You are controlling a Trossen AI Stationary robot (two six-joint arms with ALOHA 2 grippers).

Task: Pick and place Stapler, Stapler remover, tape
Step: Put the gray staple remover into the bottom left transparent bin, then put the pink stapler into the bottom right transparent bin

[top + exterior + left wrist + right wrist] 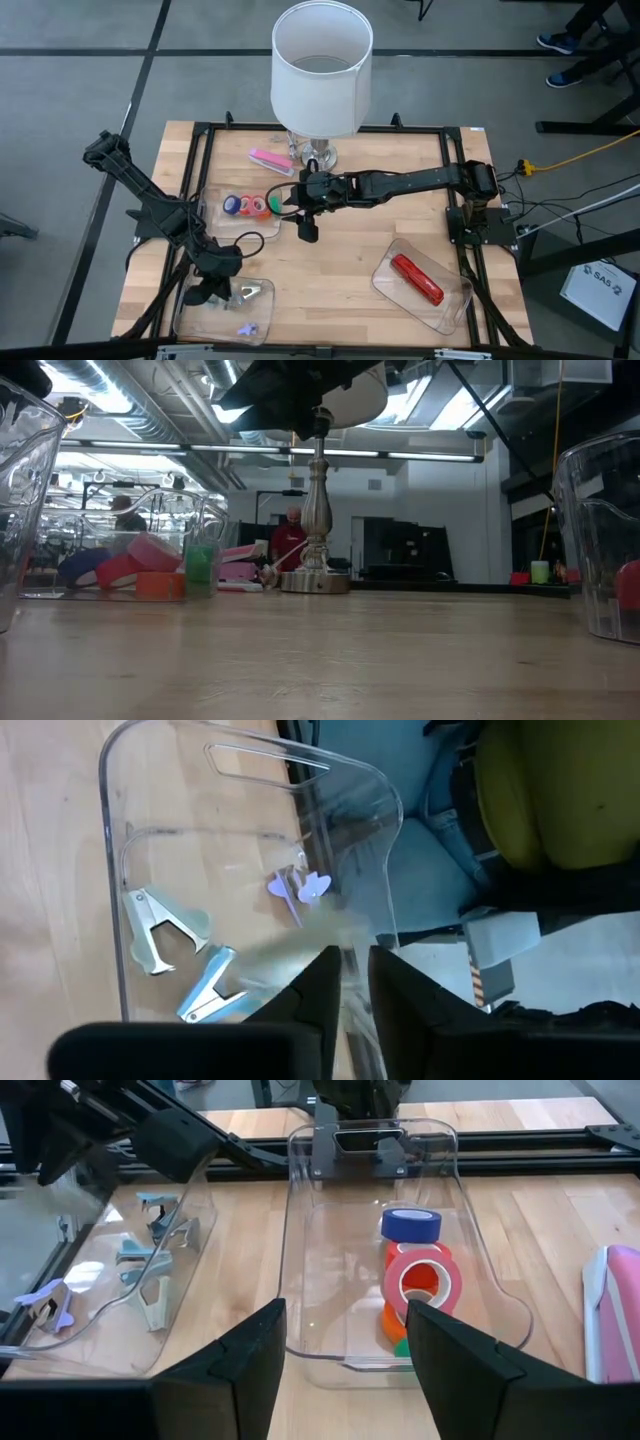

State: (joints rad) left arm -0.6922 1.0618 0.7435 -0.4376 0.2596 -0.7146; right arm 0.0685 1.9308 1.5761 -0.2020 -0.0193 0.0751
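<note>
- Nearest the front edge, the left gripper [212, 290] hangs over a clear tray [262, 322] at the table's front left; its fingers [318, 988] stand only a narrow slit apart and pinch nothing; under them lie a whitish staple remover, a light-blue one and a small purple one [300, 888] (all loose on the tray floor).
- At the front right sits a second clear tray [455, 312] with the red stapler [417, 279] lying slantwise in it.
- Mid-table, the right gripper [307, 228] reaches in from the right side and hovers just beside a third clear tray [300, 1230]; its fingers [245, 1355] are half open and empty.
- In that tray the tape rolls [252, 206] sit bunched together: blue [410, 1225], red [423, 1279], orange and green touching.
- Farther back a pink stapler [270, 160] lies on the bare wood, near the lamp [320, 75] with its white shade and metal foot.
- Beyond the table a person [290, 540] in red shows, well apart.
</note>
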